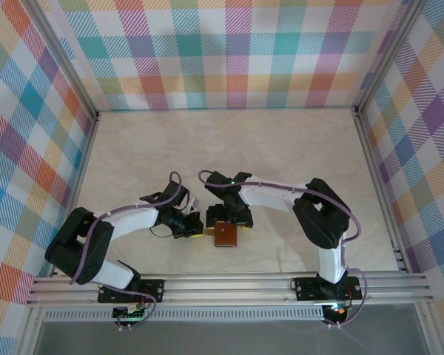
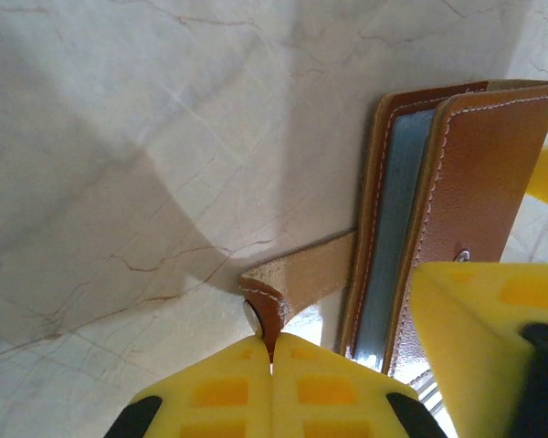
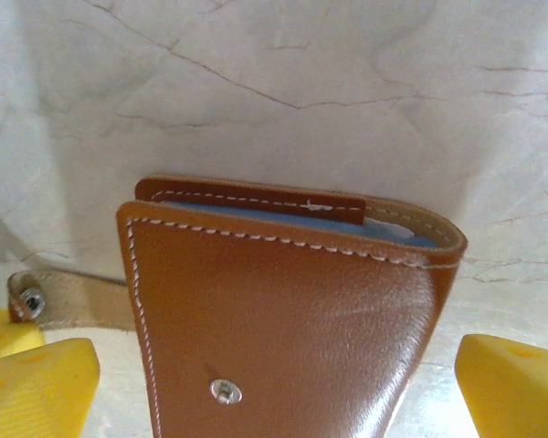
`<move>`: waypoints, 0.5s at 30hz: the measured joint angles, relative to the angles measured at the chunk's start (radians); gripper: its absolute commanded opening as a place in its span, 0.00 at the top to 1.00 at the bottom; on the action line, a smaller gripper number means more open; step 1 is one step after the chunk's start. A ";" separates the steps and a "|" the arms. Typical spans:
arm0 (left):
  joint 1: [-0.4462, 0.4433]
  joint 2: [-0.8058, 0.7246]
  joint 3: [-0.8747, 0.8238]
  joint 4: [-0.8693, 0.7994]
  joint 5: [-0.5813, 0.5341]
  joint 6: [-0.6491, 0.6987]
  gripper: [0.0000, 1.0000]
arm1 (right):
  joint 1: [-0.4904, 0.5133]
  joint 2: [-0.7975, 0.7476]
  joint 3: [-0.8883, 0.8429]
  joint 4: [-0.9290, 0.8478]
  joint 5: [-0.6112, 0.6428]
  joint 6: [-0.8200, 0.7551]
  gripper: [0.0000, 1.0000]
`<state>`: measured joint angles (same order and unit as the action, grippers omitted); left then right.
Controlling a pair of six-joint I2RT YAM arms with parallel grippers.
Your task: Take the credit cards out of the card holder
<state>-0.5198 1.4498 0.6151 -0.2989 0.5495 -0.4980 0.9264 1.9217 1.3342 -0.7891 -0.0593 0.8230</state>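
The card holder (image 1: 225,234), reddish-brown leather with white stitching, lies near the table's front between my two grippers. Its cover (image 3: 283,310) stands slightly ajar, showing grey-blue inner pockets (image 2: 397,228). The left gripper (image 2: 274,351) is shut on the snap tab (image 2: 301,278), which is drawn out to the holder's left. My right gripper (image 3: 274,392) is open, one yellow finger (image 3: 36,383) on each side of the holder, apart from the leather. The credit cards are hidden inside the holder.
The marble-patterned tabletop (image 1: 229,148) stretches behind the holder. Checked walls enclose it on three sides, and a metal rail (image 1: 229,285) runs along the front edge by the arm bases.
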 measured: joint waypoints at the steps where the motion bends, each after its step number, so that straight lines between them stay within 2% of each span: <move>1: 0.001 -0.002 -0.005 0.004 0.004 0.000 0.97 | 0.000 0.010 0.006 -0.002 0.000 0.003 0.00; 15: 0.019 -0.021 -0.038 0.018 0.018 0.000 0.97 | 0.006 0.045 0.035 -0.061 0.055 0.026 0.02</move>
<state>-0.5003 1.4288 0.5770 -0.2806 0.5674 -0.4980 0.9329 1.9667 1.3689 -0.8505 -0.0040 0.8494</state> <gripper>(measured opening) 0.050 0.988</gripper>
